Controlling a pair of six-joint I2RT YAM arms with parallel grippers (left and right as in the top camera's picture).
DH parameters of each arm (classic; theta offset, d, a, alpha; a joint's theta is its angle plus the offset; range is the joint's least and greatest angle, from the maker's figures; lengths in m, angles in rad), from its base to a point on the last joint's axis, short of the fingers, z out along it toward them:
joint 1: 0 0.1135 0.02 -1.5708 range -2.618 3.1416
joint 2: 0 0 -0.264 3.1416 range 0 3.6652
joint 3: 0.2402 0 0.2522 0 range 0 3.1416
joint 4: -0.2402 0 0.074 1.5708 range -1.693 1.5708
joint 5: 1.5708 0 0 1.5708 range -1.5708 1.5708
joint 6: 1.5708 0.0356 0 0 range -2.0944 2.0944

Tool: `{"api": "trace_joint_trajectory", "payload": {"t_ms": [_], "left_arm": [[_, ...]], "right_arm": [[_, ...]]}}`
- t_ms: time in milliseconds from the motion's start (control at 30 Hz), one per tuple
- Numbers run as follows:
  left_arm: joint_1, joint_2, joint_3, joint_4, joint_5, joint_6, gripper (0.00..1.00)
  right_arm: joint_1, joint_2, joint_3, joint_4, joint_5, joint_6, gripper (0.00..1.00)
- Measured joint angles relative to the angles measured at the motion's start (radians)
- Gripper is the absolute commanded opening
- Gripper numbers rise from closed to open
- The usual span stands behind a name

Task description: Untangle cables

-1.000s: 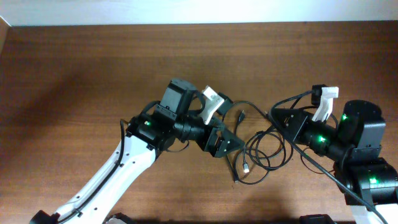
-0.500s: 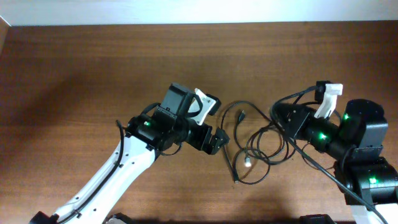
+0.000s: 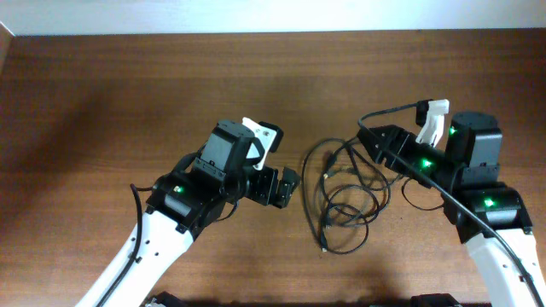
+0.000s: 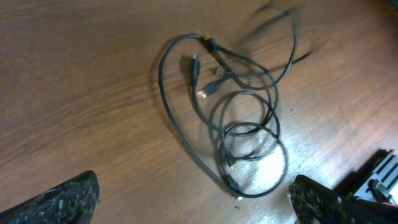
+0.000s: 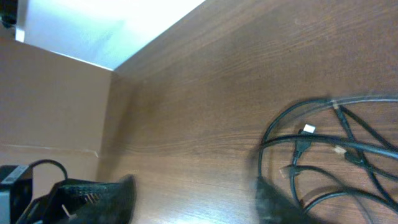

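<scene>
The cables (image 3: 341,209) lie on the wooden table between my two arms as one tangle of thin black loops. The left wrist view shows them ahead of the fingers, the cables (image 4: 249,129) crossing in several coils with a silver-tipped plug (image 4: 204,94) near the top. My left gripper (image 3: 286,188) sits just left of the tangle, open and apart from it; the left gripper (image 4: 193,205) holds nothing. My right gripper (image 3: 374,145) hovers at the tangle's upper right edge, open. Seen from its own wrist, the right gripper (image 5: 193,202) is empty, the cables (image 5: 323,144) beside its right finger.
A thick black arm cable (image 3: 388,113) arches over the right arm. The table's back edge meets a white wall (image 3: 256,13). Bare wood table (image 3: 102,102) spreads to the left and behind the arms.
My right gripper has opened and moved down a little, letting the cables drop flat. The left arm has drawn back to the left, away from the tangle.
</scene>
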Motion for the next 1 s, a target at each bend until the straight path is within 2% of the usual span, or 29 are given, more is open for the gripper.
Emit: {"api": "trace_joint_trajectory", "payload": {"t_ms": [233, 333, 433, 667, 1000], "left_arm": [[0.000, 0.000, 0.000, -0.012, -0.014, -0.002, 0.99], [0.000, 0.000, 0.000, -0.019, -0.017, -0.002, 0.99], [0.000, 0.000, 0.000, -0.031, -0.021, -0.002, 0.99], [0.000, 0.000, 0.000, -0.068, -0.085, -0.003, 0.99], [0.000, 0.000, 0.000, -0.071, -0.125, -0.003, 0.99]], "right_arm": [[0.000, 0.014, 0.000, -0.037, -0.007, 0.002, 0.81], [0.000, 0.014, 0.000, -0.075, -0.002, -0.002, 0.86], [0.000, 0.014, 0.000, -0.121, 0.029, -0.002, 0.89], [0.001, 0.029, 0.000, -0.157, 0.152, -0.005, 0.88], [0.001, 0.233, 0.000, -0.151, 0.238, 0.026, 0.87]]}}
